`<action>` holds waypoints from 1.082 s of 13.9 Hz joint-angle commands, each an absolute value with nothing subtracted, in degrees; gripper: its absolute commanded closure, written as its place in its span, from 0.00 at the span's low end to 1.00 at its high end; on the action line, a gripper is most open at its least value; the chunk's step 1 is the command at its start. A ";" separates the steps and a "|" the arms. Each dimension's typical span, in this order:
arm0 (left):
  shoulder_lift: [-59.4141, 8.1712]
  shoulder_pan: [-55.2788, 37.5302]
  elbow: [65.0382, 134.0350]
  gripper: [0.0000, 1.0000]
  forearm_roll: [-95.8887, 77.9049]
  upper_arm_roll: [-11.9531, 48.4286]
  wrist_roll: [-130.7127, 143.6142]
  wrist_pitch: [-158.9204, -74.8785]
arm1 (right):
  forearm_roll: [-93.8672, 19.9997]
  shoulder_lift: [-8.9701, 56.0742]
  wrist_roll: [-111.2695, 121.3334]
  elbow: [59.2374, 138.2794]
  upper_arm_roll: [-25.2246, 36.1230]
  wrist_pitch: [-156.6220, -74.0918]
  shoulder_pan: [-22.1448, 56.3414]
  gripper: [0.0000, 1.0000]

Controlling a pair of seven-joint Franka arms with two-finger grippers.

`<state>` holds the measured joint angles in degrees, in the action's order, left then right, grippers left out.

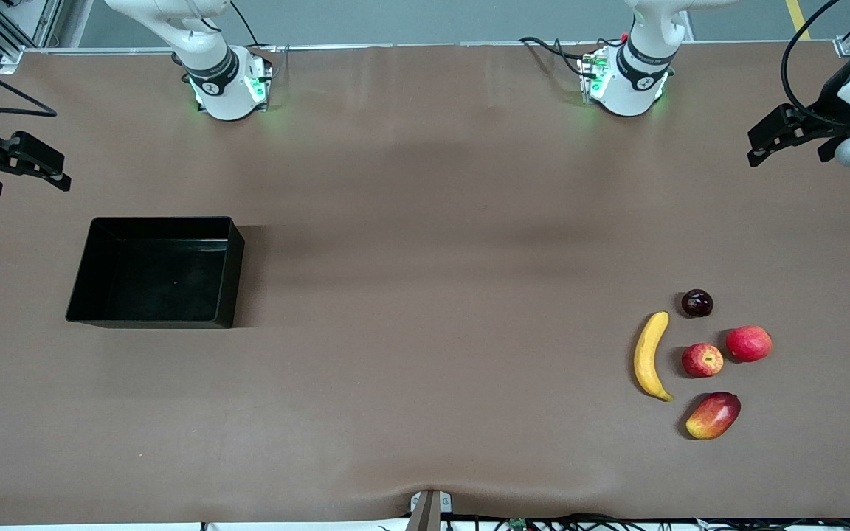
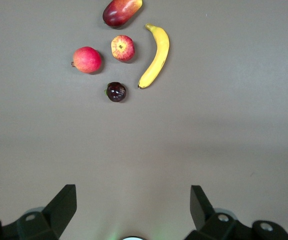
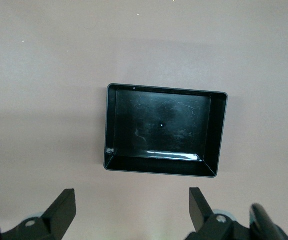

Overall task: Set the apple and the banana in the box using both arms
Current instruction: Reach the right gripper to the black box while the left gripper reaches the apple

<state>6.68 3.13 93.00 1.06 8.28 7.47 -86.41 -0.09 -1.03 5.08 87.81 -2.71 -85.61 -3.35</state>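
The apple (image 1: pixel 702 360) lies on the brown table toward the left arm's end, with the yellow banana (image 1: pixel 650 355) beside it. Both show in the left wrist view, apple (image 2: pixel 122 48) and banana (image 2: pixel 155 56). The black box (image 1: pixel 152 280) stands empty toward the right arm's end; the right wrist view looks down into the box (image 3: pixel 216 135). My left gripper (image 1: pixel 753 147) hangs open and empty in the air at its table end, well apart from the fruits (image 2: pixel 132 205). My right gripper (image 1: pixel 63 173) hangs open and empty near its table end, off the box (image 3: pixel 132 207).
Round the apple lie a pinkish-red round fruit (image 1: pixel 749 344), a red-and-yellow mango-like fruit (image 1: pixel 713 415) nearer the camera, and a dark plum (image 1: pixel 697 303) farther from it. The two arm bases (image 1: pixel 229 88) (image 1: pixel 628 81) stand along the table's back edge.
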 commanded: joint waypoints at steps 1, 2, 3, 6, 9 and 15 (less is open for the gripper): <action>6.50 3.43 91.67 0.00 0.09 8.35 6.42 -85.17 | -1.22 -0.44 4.83 86.66 -2.46 -85.17 -3.69 0.00; 6.42 3.51 91.58 0.00 0.09 8.35 6.42 -85.25 | -1.23 -0.27 4.83 86.66 -2.46 -85.25 -4.13 0.00; 6.42 3.52 91.58 0.00 0.09 8.35 6.42 -85.25 | -1.32 -0.26 4.83 86.66 -2.46 -85.25 -4.13 0.00; 5.89 3.52 90.97 0.00 0.35 8.35 6.42 -85.25 | -2.89 -0.18 4.83 86.66 -2.46 -85.34 -4.65 0.00; 4.66 3.60 89.65 0.00 0.62 8.26 6.50 -85.25 | -3.16 0.44 4.83 86.49 -2.37 -85.34 -5.71 0.00; 0.72 6.24 96.58 0.00 1.49 8.09 3.96 -97.44 | -2.82 4.22 5.01 86.48 -2.29 -88.68 -12.03 0.00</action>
